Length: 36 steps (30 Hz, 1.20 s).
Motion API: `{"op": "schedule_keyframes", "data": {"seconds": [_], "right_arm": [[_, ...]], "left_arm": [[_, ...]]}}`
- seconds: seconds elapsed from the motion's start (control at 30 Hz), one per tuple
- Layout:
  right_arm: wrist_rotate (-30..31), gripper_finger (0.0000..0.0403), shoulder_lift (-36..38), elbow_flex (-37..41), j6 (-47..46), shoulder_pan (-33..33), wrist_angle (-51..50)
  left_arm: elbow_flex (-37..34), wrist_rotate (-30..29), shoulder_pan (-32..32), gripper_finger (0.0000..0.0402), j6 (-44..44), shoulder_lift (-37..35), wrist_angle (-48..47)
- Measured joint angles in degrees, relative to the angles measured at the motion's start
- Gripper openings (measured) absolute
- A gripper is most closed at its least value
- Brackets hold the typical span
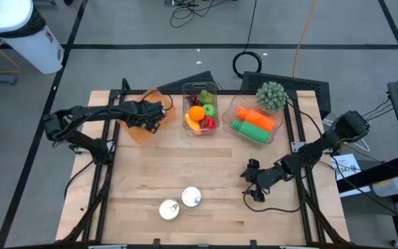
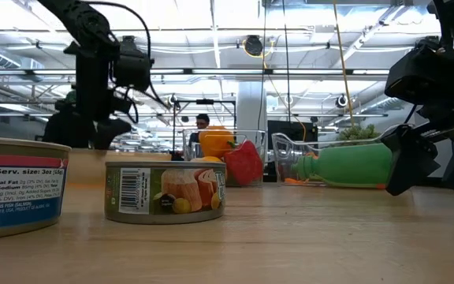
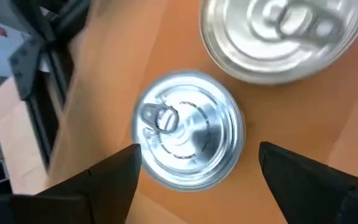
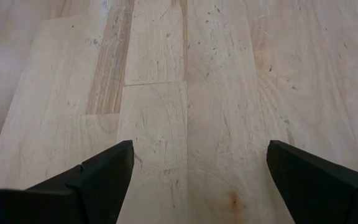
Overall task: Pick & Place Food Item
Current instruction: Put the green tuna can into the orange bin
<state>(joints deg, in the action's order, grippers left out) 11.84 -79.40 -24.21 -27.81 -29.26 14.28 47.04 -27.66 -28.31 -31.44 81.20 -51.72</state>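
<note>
Two silver pull-tab cans (image 3: 188, 137) (image 3: 278, 31) stand upright on the floor of an orange bin (image 1: 138, 131) at the table's far left. My left gripper (image 3: 197, 155) hangs open above the nearer of them, one finger on each side and clear of it; in the high view it (image 1: 154, 117) is over the bin. Two more cans (image 1: 169, 209) (image 1: 191, 197) stand on the wood near the front edge. My right gripper (image 1: 251, 181) waits open over bare table at the right.
A clear tub (image 1: 200, 88) of toy fruit and a clear tub (image 1: 235, 105) holding a green and an orange bottle stand at the far middle, with a green bumpy item (image 1: 271, 95) behind them. Bare wood lies in the table's middle.
</note>
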Motion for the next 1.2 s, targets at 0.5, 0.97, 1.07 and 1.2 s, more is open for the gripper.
{"op": "schedule_keyframes", "data": {"seconds": [0.5,0.97,1.07,1.2], "right_arm": [[-0.1,0.0348,0.0,0.0,0.0,0.0,0.2],[-0.1,0.0348,0.0,0.0,-1.5,0.0,0.9],[0.0,0.0348,0.0,0.0,-1.5,0.0,0.9],[0.0,0.0348,0.0,0.0,-1.5,0.0,0.9]], "left_arm": [[2.9,5.6,16.9,0.033,-0.2,-12.4,20.3],[2.8,10.2,34.8,0.0339,0.0,-4.4,37.0],[2.8,12.6,37.3,0.0339,-2.9,-0.7,37.9],[2.8,18.6,40.6,0.0339,-3.2,5.1,41.6]]}}
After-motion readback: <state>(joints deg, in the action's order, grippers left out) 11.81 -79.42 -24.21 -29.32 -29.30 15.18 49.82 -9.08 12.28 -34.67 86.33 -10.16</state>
